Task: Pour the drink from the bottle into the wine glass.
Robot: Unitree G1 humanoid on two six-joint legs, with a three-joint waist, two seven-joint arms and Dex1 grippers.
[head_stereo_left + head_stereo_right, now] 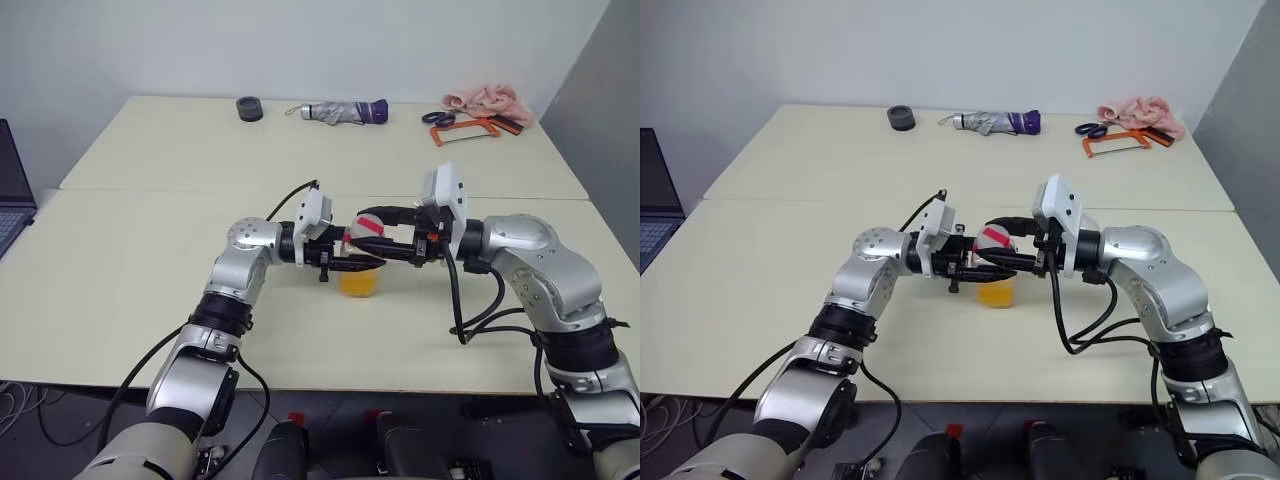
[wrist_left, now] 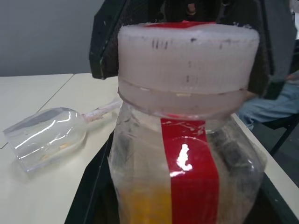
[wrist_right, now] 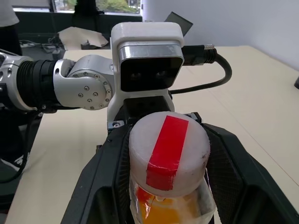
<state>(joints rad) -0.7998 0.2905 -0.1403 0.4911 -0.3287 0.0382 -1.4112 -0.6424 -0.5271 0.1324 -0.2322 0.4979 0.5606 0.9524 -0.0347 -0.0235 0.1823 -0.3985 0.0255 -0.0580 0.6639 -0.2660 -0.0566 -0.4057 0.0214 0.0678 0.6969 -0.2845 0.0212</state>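
Near table edge [image 1: 300, 385]: bare tabletop on both sides of the arms, wide to the left, narrower to the right.

Mid-table: both arms meet over the centre. Left gripper [image 1: 352, 262] clenched on the body of the bottle [image 1: 360, 255], holding it upright above the tabletop. Right gripper [image 1: 385, 232] comes in from the opposite side, its fingers [image 3: 100, 172] set on both sides of the cap [image 3: 168, 149]; grasping the cap. Cap reads whitish with a red tape strip over the top.

Contents: the drink [image 1: 358, 282], orange-yellow, sits in the lower part of the bottle; upper part clear. Red stripe label [image 2: 194, 177] runs down one side.

The wine glass [image 2: 46, 137] lies on its side on the table beside the bottle, seen in the left wrist view; bowl clear, a few small specks inside, no liquid visible.

Far table, beyond the seam [image 1: 200, 190]: black round object [image 1: 249, 108], folded umbrella [image 1: 345, 111], scissors [image 1: 438, 117], orange-framed hacksaw [image 1: 466, 130], pink cloth [image 1: 490, 100], all near the back edge, well apart from the grippers. Laptop [image 1: 12, 195] at the left edge.
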